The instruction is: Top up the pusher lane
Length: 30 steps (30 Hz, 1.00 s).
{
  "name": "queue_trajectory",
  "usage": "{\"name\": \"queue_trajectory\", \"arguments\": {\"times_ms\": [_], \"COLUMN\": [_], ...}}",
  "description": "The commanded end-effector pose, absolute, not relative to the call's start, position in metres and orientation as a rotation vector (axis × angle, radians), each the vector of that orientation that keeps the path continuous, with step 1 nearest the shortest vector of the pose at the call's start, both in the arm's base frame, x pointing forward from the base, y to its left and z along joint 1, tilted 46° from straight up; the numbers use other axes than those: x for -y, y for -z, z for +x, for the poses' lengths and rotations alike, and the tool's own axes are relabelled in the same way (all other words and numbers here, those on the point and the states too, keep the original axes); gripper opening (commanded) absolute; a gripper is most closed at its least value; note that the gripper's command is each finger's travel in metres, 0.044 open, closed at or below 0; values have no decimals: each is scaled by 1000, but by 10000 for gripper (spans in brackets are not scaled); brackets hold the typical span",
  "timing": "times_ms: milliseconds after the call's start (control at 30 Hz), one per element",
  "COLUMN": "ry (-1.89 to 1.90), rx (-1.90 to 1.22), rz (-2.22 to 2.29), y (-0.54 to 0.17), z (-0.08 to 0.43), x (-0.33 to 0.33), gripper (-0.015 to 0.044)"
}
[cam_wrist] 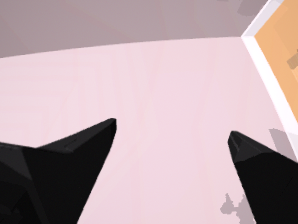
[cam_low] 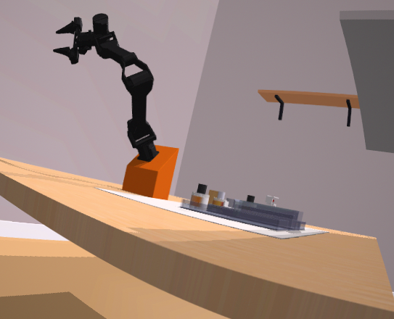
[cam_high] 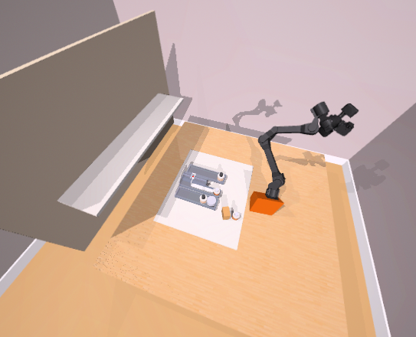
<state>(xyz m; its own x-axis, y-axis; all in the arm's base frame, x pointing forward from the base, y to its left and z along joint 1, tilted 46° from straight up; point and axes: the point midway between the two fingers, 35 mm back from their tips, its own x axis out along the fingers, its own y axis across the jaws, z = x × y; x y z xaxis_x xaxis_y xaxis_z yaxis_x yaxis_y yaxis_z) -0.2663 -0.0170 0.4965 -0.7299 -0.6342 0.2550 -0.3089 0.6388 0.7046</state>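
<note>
High above the table [cam_low: 209, 250], well apart from everything on it, hangs the gripper [cam_low: 61, 40], turned toward the pale wall, fingers spread wide, nothing between them and nothing touched; same in the wrist view, with two dark fingertips set far apart over bare pink wall. Below, on the wooden top, lies a white mat [cam_high: 198, 224] with its far edge close to the orange base block [cam_high: 266, 203]. On the mat's half nearest the grey panel, three grey lanes [cam_high: 198, 184] side by side, long axes running away from the arm. At the front end of the far lane, a dark-capped jar [cam_high: 221, 176]; at the front of the middle lane, another small jar [cam_high: 216, 191], with a white pusher plate [cam_high: 198, 184] behind it; in the near lane, a jar [cam_high: 204, 198] beside a pale round lid-like shape. Which lane is the sprung one: likely the middle, though too small to be sure. Just off the lane fronts, on open mat, a loose jar [cam_high: 236, 215] standing close beside a tan box [cam_high: 225, 212], too small to tell whether touching. Open mat in front of the lanes toward the viewer in the top view; open wood beyond the mat's edges on every side; table edge well apart from the lanes. Overhead, plenty of free air between gripper and jars.
</note>
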Motion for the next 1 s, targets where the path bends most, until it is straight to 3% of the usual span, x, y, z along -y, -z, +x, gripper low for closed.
{"name": "queue_trajectory", "arguments": {"times_ms": [0,300,533,733,967], "ry": [893,966,1071,1106,1134], "rx": [2379,2695,2828,3012,3261], "rz": [730,286,13,-277,-672], "y": [-496,-445,-410,-361,-286], "z": [-268,-319,-321,-310,-263], "x": [15,-101,-175,-250,-338], "gripper": [426,440,440,440,440]}}
